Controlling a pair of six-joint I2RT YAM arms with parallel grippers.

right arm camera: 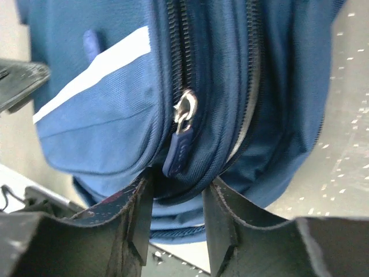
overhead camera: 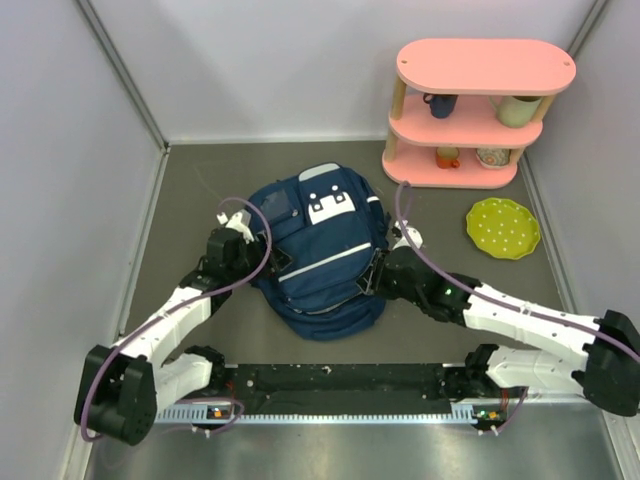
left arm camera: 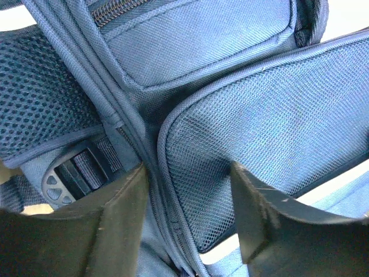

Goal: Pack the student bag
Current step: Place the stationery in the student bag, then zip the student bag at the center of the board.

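Two arms, both at the student bag (overhead camera: 320,250), one per side. Bag lies flat on the grey table (overhead camera: 200,200), approx mid-table, front pocket up, white stripe (right arm camera: 92,75) across the front, top end pointing away from the arm bases.

L gripper (overhead camera: 263,252) is at the bag's left edge. Wrist view: its fingers (left arm camera: 124,225) stand apart w/ the bag's piped seam and part of a mesh panel (left arm camera: 265,133) btwn them, and both tips sit against fabric. Can't tell if it's actually pinching or just resting there. Grey strap buckle (left arm camera: 63,182) is just left of that seam, tucked under a mesh strap.

R gripper (overhead camera: 378,268) is at the bag's right edge. Jaws are narrow and pressed in on the bag's zipped ridge from both sides, so it reads as a grip on the bag fabric. Zip pull (right arm camera: 177,151), a navy tab on a silver ring, hangs just above the gap btwn the tips; can't tell if the pull itself is caught.

Rest sits beyond the bag's far-right corner. Pink shelf (overhead camera: 470,110) has three tiers, w/ dark blue mug (overhead camera: 440,103) and pale mug (overhead camera: 517,110) on the mid tier, and orange cup (overhead camera: 448,156) and small bowl (overhead camera: 491,157) on the bottom tier. Green dotted plate (overhead camera: 503,227) lies right of the bag, near the shelf, touching neither.
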